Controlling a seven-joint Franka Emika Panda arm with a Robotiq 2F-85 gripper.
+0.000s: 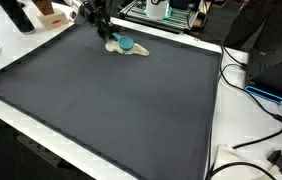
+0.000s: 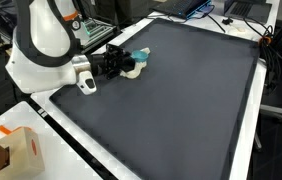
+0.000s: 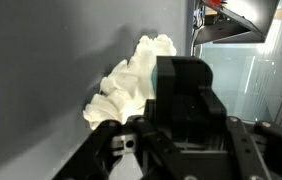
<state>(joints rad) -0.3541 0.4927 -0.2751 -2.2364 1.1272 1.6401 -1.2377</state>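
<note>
Dish: small round teal-blue dish (image 1: pixel 126 43) sits on top of the cloth, near the far edge of the mat in both exterior views. It is too small to tell whether anything lies in it. The wrist view shows only a sliver of it.
Cloth: crumpled white cloth (image 3: pixel 131 80) lies bunched in 1 loose heap on the mat, under and around the dish. In the wrist view it sits just beyond the gripper's body, with its folds raised off the dark surface.
Box: brown cardboard box (image 2: pixel 19 150) stands on the white table beside the arm's base, well apart from the cloth. Its contents cannot be made out.
Gripper: black Robotiq gripper (image 2: pixel 121 63) is low at the edge of the cloth, on the side toward the arm. In an exterior view its fingertips look to be touching the cloth, just beside the dish. The fingers stand about half open, but it cannot be told whether they have hold of the cloth: the exterior views are too small, and in the wrist view the black body hides the tips.
Arm: white robot arm (image 2: pixel 43 40) reaches in over the mat's edge, with the wrist pointing toward the cloth.
Mat: large dark grey rectangular mat (image 1: pixel 111 110) covers most of the white table (image 1: pixel 218 120).
Cables: black cables (image 1: pixel 253 92) run across the table past the mat's edge, well apart from the gripper.
</note>
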